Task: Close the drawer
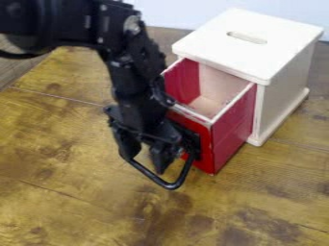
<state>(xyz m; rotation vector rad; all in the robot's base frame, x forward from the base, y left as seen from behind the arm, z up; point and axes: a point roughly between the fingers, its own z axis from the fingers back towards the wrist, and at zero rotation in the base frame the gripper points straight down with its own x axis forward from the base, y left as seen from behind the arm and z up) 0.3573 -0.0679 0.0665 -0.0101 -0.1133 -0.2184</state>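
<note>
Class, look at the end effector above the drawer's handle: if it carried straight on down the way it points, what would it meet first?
Probably the black loop handle of the drawer: the open end effector hangs just above it. Depth is unclear; it might slip past onto the wooden table.

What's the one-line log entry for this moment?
gripper: open, over loop handle | drawer: open, sticking out of wooden box | close: not yet done
</note>
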